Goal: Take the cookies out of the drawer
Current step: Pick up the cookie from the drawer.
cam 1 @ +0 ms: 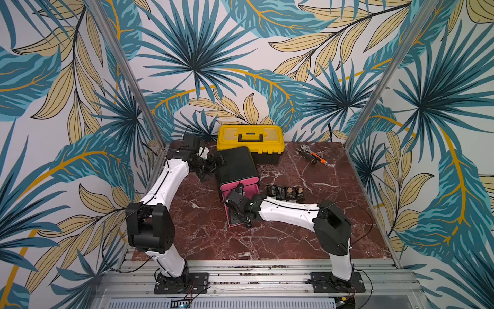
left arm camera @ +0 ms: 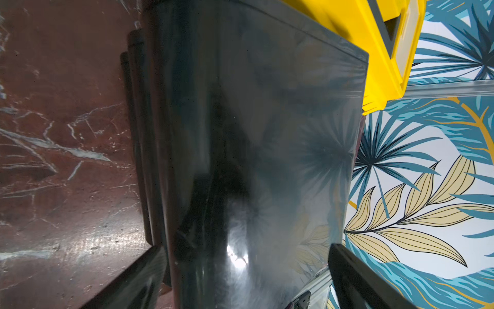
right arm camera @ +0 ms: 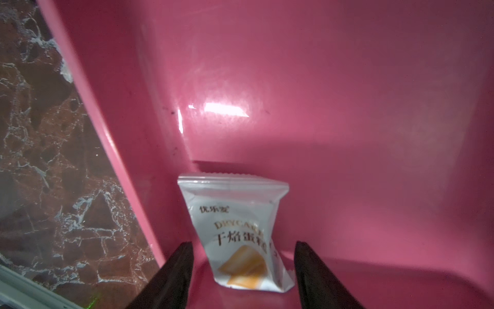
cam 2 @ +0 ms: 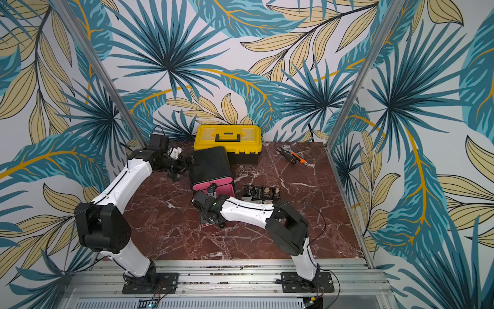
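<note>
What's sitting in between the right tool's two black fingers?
A white cookie packet, lying in the pink drawer. The right wrist view shows it between the open right tool's fingers, with nothing else there.

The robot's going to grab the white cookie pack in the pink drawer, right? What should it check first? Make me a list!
1. Right end effector open: ok, fingers apart.
2. White cookie pack between those fingers: ok, not yet pinched.
3. Pink drawer around the pack free of other things: ok in the wrist view.
4. Left end effector steadying the black cabinet: cannot tell; fingers flank it, grip unclear.
5. Bare table beside the black packs for setting it down: ok.
</note>
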Controlling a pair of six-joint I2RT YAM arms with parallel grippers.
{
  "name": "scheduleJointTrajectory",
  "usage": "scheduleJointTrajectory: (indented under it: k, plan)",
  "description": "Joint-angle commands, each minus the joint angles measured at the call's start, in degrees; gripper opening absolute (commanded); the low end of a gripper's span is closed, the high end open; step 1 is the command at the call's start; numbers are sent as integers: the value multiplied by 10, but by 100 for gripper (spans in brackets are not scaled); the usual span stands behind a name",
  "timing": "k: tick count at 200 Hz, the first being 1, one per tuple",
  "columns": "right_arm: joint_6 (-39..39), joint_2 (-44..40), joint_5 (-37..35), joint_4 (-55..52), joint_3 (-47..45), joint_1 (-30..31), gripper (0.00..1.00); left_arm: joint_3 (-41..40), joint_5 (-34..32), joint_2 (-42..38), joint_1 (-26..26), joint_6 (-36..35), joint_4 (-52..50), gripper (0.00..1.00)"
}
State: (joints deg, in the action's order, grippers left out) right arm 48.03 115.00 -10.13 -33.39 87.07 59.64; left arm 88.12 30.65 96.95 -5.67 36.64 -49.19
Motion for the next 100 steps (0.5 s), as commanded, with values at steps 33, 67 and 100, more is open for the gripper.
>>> scheduleJointTrajectory:
  k: [33,67,100]
  plan:
    - [-22,41,-6,-25,26,0,61,15,-16,6,-12,-2,-13,100]
    - [-39,32,-22,-26,28,-1,47,26,-26,5,-12,-6,-25,100]
    - [-57,-3,-26,-26,20,-3,37,36,-34,3,-14,-7,-31,100]
